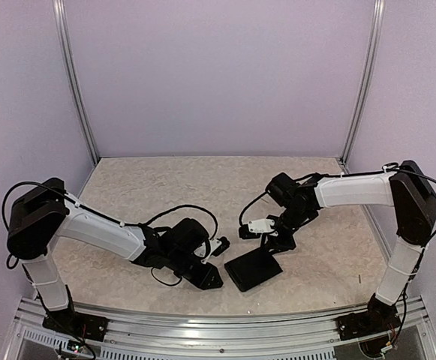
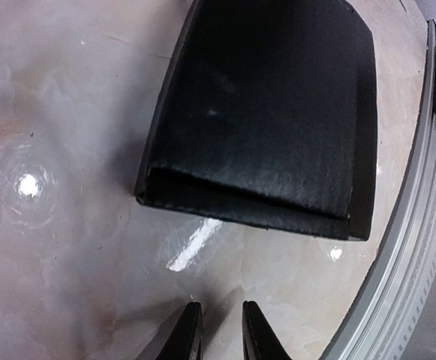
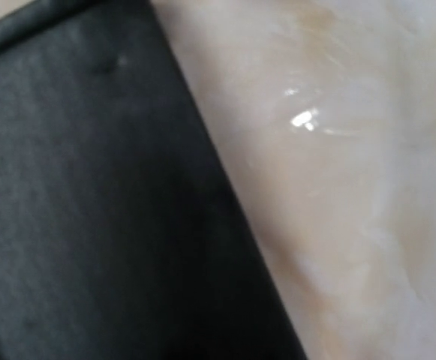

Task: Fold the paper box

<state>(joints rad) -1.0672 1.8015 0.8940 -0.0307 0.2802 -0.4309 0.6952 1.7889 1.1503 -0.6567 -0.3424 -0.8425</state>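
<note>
1. Two grippers sit low over the speckled beige table (image 1: 165,187). The matte black, thin cardboard paper box (image 1: 253,268) lies flat between them, near the table's front edge.
2. The left gripper (image 2: 219,336) points at the box's left side, close but not touching. Its jaws are slightly parted, with nothing between them.
3. The right gripper (image 1: 276,241) is at the box's far edge. Whether it is parted or pinching the cardboard cannot be told.
4. Facing the left gripper, the box shows a doubled, layered edge.
5. A silver metal rail (image 2: 405,247) runs along the table's near side.
</note>
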